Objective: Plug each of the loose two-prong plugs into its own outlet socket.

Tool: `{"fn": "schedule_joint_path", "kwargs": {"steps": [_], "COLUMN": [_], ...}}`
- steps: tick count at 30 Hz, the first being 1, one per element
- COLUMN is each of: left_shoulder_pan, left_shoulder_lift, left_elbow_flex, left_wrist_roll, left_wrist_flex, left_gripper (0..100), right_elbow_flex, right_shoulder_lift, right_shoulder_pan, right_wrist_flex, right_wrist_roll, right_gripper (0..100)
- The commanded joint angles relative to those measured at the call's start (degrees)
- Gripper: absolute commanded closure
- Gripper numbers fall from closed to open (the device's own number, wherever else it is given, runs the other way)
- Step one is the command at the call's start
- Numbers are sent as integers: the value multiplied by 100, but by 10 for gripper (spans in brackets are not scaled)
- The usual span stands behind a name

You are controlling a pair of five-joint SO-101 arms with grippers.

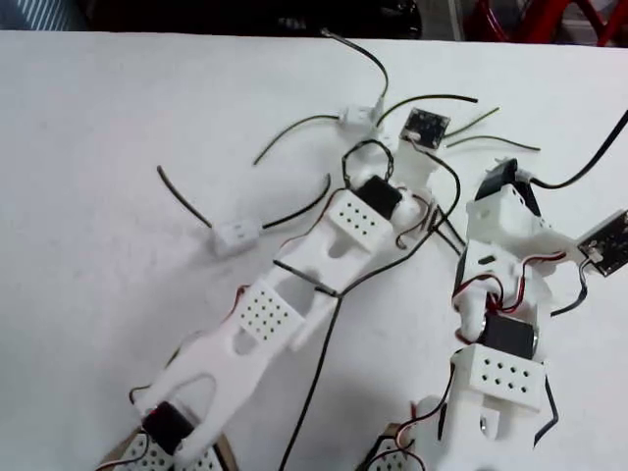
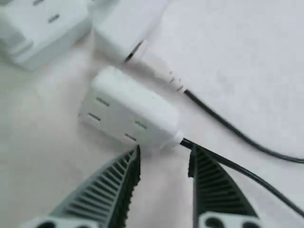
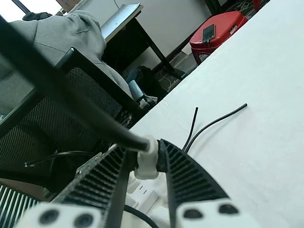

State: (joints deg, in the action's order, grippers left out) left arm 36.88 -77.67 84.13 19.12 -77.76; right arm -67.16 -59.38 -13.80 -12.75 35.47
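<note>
In the left wrist view a white outlet block (image 2: 128, 111) with slotted sockets lies on the table, a black cable (image 2: 237, 135) leaving its end. My left gripper (image 2: 165, 154) stands open just short of that end, touching nothing. Beyond the block lie a white plug (image 2: 126, 28) with its own cable and a second outlet block (image 2: 38, 23). My right gripper (image 3: 146, 151) is shut on a white plug (image 3: 146, 166) with a thick black cable (image 3: 57, 90), held above a white socket (image 3: 142, 192). From above, the left gripper (image 1: 404, 162) and right gripper (image 1: 502, 179) sit mid-table at the back.
Another white outlet (image 1: 235, 236) with thin black leads lies left of the arms, and one more white block (image 1: 359, 117) sits near the back. Loose black wires (image 1: 461, 142) cross the table around both arms. A chair (image 3: 71, 109) and a red stool (image 3: 218, 28) stand beyond the table edge.
</note>
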Motion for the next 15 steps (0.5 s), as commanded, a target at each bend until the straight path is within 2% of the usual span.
{"fn": "schedule_joint_path", "kwargs": {"steps": [1, 9, 15], "left_shoulder_pan": [-268, -655, -426], "left_shoulder_lift": [136, 154, 207], "left_elbow_flex": [149, 158, 1196], "left_wrist_roll": [0, 0, 0], "left_wrist_flex": [-677, -1336, -2119], "left_gripper": [832, 834, 832], "right_elbow_flex": [167, 167, 167], "right_shoulder_lift": [-13, -13, -13], "right_shoulder_pan": [-22, -22, -22], "right_wrist_flex": [110, 110, 119], "right_wrist_roll": [-9, -9, -9], "right_gripper": [982, 982, 982]}}
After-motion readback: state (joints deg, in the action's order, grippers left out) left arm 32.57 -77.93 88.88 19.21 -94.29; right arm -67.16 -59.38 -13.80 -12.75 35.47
